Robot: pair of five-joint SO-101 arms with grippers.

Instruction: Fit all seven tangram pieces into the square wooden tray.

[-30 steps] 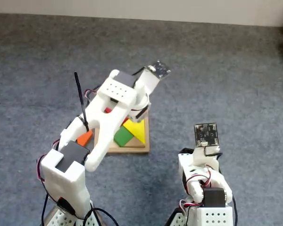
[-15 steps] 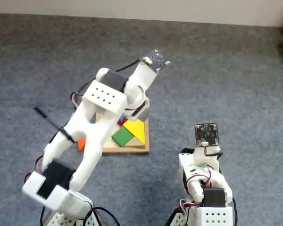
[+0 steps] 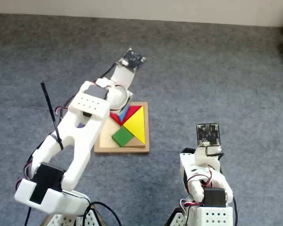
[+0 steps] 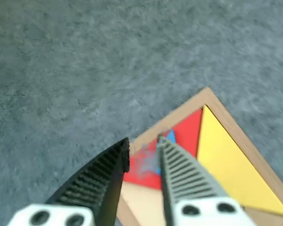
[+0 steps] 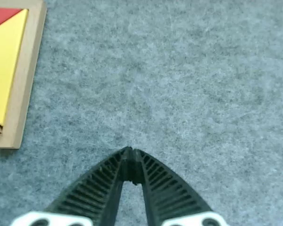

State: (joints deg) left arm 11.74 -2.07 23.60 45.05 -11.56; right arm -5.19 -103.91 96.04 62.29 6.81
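The work surface is a grey, felt-like carpet (image 3: pixel 217 70); a pale wall strip runs along its far edge.

**Position of parts.** The square wooden tray (image 3: pixel 122 150) lies flat on the carpet in front of the left arm. It holds a yellow triangle (image 3: pixel 135 123), a green square (image 3: pixel 123 136), a red triangle (image 3: pixel 116 117) and a blue piece (image 3: pixel 125 111). The tray floor on the left arm's side is bare wood.

**Grippers.** The left gripper (image 4: pixel 142 141) hangs over the tray's far corner, above the red triangle. Its jaws stand a narrow gap apart and clamp nothing that can be made out. The right gripper (image 5: pixel 130 151) sits low over bare carpet just beside the tray, with its tips pressed together and nothing between them.

**Handling.** The pieces appear to be thin, rigid, painted wood, so they are probably light, not fragile, and smooth enough to slip. They should be gripped across two opposite edges near the middle, and a triangle from its long edge to the opposite corner region. Seated pieces fit closely, so there is little room for fingers.

**Markings.** No legible writing or label appears on the tray or pieces.
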